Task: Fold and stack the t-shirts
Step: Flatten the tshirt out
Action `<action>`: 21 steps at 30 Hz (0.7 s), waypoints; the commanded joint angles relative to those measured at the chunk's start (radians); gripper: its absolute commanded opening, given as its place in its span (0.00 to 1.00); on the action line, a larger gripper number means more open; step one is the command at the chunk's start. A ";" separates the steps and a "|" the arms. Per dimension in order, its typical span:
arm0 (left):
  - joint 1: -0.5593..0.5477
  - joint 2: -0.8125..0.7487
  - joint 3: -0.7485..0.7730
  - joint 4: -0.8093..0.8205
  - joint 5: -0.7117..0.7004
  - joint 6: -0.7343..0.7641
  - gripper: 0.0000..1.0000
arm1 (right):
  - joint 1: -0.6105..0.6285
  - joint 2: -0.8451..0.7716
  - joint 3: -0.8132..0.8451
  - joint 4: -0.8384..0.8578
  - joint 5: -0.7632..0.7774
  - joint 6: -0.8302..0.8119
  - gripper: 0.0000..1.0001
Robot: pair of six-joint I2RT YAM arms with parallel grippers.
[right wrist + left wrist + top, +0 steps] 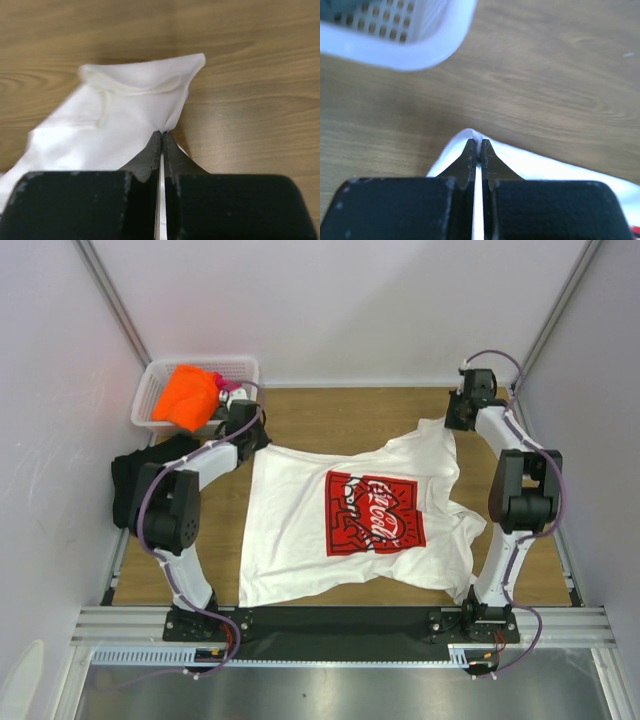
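A white tee (300, 530) lies spread across the middle of the wooden counter (340, 410), front up, its red-and-black graphic (375, 512) slightly right of centre and turned at an angle. The cloth is mostly flat on the left side and rumpled on the right, where a fold bunches at the near right edge beside the right arm's base. The left end effector (247, 433) sits at the tee's far left corner. In the left wrist view its fingers are clenched together with a peak of white cloth pinched at their tips, the fabric falling away to both sides. The right end effector (458, 420) is at the tee's far right corner. In the right wrist view it is likewise clenched on the cloth, nipping the edge of a hemmed flap that lies on the counter just beyond the tips and looks like a sleeve. A white lattice basket (150, 390) stands in the far left corner of the counter, just beyond the left end effector, holding an orange tee (187, 397) with a bit of pink cloth (228, 386) beside it. A black tee (128, 480) lies bunched at the left edge of the counter, partly hidden behind the left arm, apart from the white tee.
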 commanded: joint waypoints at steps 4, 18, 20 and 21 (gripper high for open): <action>-0.024 -0.202 0.025 0.099 0.062 0.085 0.00 | 0.015 -0.264 -0.018 0.170 -0.012 0.022 0.00; -0.047 -0.534 0.077 0.110 0.080 0.160 0.00 | 0.015 -0.541 0.175 0.167 -0.116 -0.027 0.00; -0.051 -0.571 0.074 0.107 0.085 0.169 0.00 | 0.015 -0.576 0.205 0.158 -0.126 -0.035 0.00; -0.053 -0.610 0.069 0.106 0.087 0.175 0.00 | 0.015 -0.588 0.212 0.155 -0.124 -0.038 0.00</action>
